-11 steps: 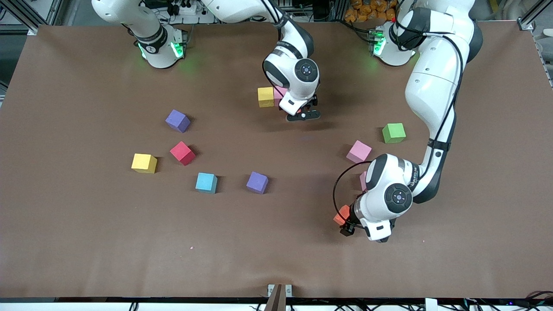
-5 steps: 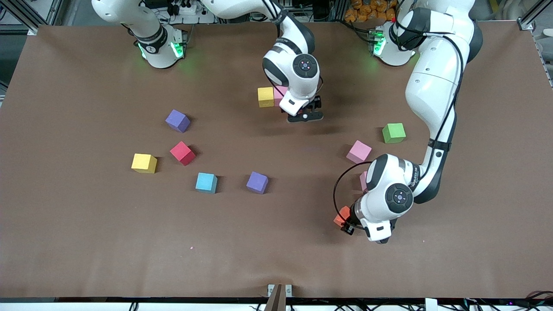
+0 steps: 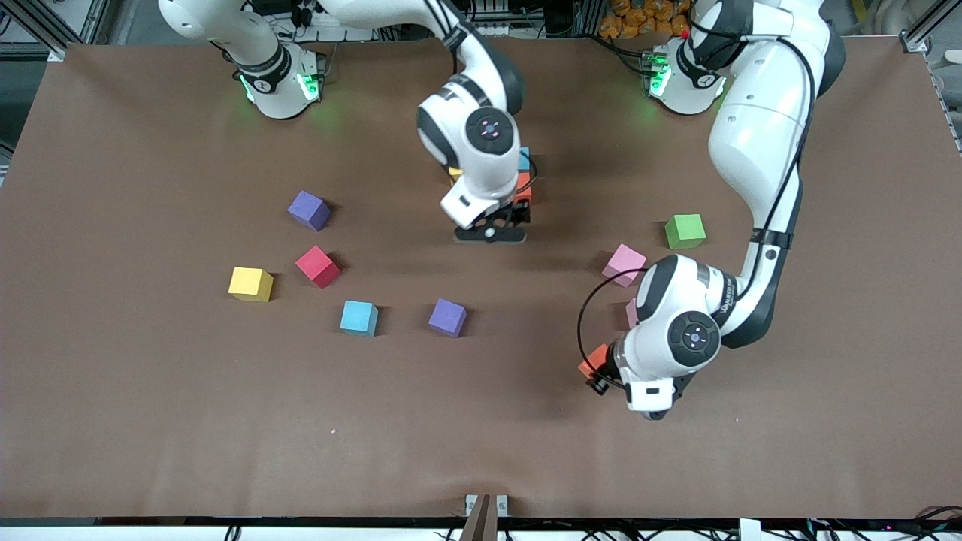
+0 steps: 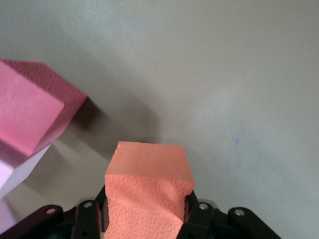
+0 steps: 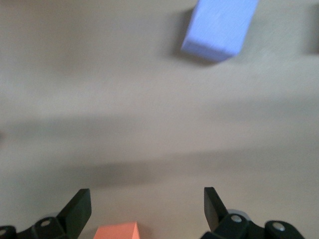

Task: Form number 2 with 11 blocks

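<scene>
My left gripper is shut on an orange block, just above the table near the front camera. Two pink blocks lie close by; the second is partly hidden by the left arm. My right gripper hangs open over the table's middle, next to an orange block and a light blue block. A yellow block is mostly hidden by that arm. Loose toward the right arm's end are two purple blocks, a red block, a yellow block and a light blue block.
A green cube sits beside the left arm's forearm, farther from the front camera than the pink blocks. The brown table is bare along its front strip.
My left gripper has shut on the orange block and raised it slightly. My right arm has drawn away from the grouped blocks toward the front camera, uncovering an orange and a light blue block.
</scene>
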`<state>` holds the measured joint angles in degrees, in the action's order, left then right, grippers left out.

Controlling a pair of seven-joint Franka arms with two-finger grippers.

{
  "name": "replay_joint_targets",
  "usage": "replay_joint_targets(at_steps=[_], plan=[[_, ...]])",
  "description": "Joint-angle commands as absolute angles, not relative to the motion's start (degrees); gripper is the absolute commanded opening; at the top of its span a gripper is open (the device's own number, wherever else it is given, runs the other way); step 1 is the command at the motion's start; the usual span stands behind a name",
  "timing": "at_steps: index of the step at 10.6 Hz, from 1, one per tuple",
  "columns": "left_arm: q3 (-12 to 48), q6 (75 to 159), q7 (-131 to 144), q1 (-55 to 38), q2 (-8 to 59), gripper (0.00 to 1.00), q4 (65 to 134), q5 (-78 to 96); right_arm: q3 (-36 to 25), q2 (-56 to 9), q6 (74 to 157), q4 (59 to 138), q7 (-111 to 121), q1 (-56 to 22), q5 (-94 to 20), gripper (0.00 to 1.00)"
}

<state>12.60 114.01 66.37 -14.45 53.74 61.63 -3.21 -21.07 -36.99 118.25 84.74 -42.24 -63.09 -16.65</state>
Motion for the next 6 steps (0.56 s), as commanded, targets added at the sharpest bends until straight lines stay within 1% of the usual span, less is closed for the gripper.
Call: replay_joint_targets(at_steps=[1, 2, 3, 4, 6], plan=[[12.6, 113.4, 64.6, -15.6, 48.7, 0.44, 68.9, -3.4, -20.0, -37.6, 117.9, 83.4, -35.5, -55.1, -16.8, 1.0], [13.6, 113.9, 64.6, -16.0, 47.1, 0.44, 71.8, -3.7, -19.9, -38.6, 118.0, 83.3, -32.9, -53.5, -16.8, 1.0], [14.9, 114.6, 64.6, -15.9, 44.5, 0.43, 76.1, -3.7, -20.0, -39.7, 118.6, 82.8, -32.7, -53.2, -16.6, 1.0], [16.3, 117.4, 64.7, -15.8, 41.0, 0.43, 82.2, -3.6, -20.0, -40.5, 119.3, 81.9, -32.6, -52.6, -16.4, 1.0], [17.4, 127.3, 64.8, -15.9, 32.6, 0.43, 98.8, -3.6, -19.5, -42.3, 119.3, 79.5, -32.8, -49.4, -16.8, 1.0]])
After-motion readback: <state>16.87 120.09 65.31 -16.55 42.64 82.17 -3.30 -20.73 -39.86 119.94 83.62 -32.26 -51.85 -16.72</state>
